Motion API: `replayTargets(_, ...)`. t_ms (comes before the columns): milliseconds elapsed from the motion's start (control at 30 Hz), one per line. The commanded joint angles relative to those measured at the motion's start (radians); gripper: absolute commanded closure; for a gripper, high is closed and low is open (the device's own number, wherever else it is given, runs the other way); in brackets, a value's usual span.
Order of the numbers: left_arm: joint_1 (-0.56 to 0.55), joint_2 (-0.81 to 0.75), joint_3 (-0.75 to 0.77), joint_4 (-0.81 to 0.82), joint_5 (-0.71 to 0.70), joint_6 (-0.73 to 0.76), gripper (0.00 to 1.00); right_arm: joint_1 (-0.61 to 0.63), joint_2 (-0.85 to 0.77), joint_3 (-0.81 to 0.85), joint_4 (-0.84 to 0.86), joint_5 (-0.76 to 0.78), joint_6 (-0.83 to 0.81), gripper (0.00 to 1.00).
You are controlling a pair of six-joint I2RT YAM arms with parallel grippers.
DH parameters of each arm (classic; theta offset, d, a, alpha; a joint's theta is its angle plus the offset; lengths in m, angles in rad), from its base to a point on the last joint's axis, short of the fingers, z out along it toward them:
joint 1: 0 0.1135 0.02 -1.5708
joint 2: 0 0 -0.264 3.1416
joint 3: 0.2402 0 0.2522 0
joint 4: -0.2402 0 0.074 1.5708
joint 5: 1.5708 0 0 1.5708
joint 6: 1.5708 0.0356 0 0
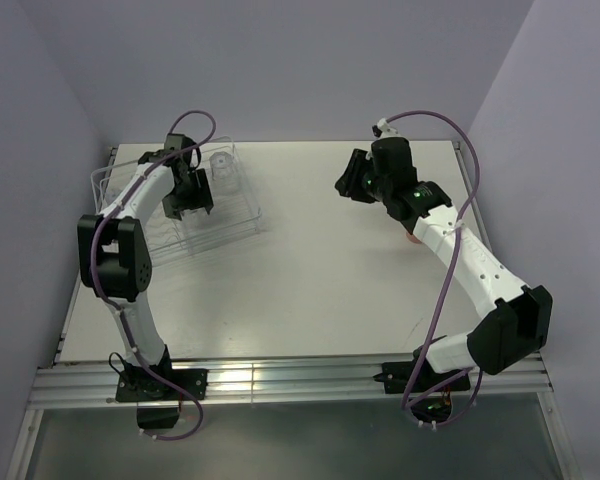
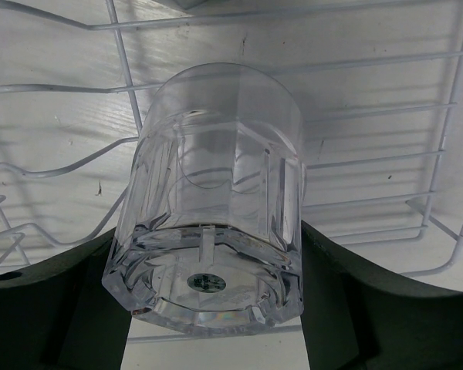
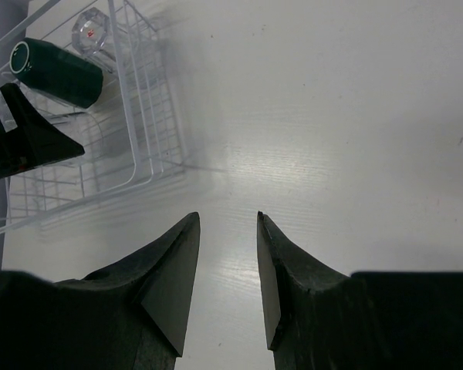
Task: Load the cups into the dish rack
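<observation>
In the left wrist view a clear tumbler (image 2: 216,200) sits base-up between my left gripper's (image 2: 208,297) dark fingers (image 2: 355,308), just over the dish rack's (image 2: 370,166) white wires. From above, the left gripper (image 1: 188,200) hangs inside the dish rack (image 1: 242,215) at the back left. Another clear tumbler (image 1: 221,166) stands in the rack's far part. The right wrist view shows a dark green mug (image 3: 58,73) lying in the rack (image 3: 139,116) beside a clear tumbler (image 3: 92,29). My right gripper (image 3: 228,220) is open and empty over bare table. A salmon-pink cup (image 1: 412,238) peeks out from under the right arm.
The white table (image 1: 310,260) is walled at the back and both sides. The right arm's forearm (image 1: 460,250) runs along the table's right side, with its gripper (image 1: 348,182) pointing left toward the rack. A metal rail (image 1: 280,380) runs along the near edge.
</observation>
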Motion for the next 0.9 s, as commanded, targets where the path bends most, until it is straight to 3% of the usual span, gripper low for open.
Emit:
replayTargets(0,0.002,0.006,0.046,-0.014,-0.032,0.027,0.92,-0.005,0.001,0.003,0.013,0.013,-0.017,0.57)
replayTargets(200,0.004,0.022,0.052,-0.025,-0.059,0.028,0.83,-0.005,0.009,0.001,0.016,0.012,-0.02,0.57)
replayTargets(633,0.005,0.045,0.048,-0.016,-0.066,0.036,0.31,-0.005,0.018,-0.005,0.019,0.012,-0.02,0.57)
replayTargets(867,0.004,0.031,0.034,-0.002,-0.073,0.036,0.22,-0.005,0.018,-0.008,0.022,-0.01,-0.022,0.57)
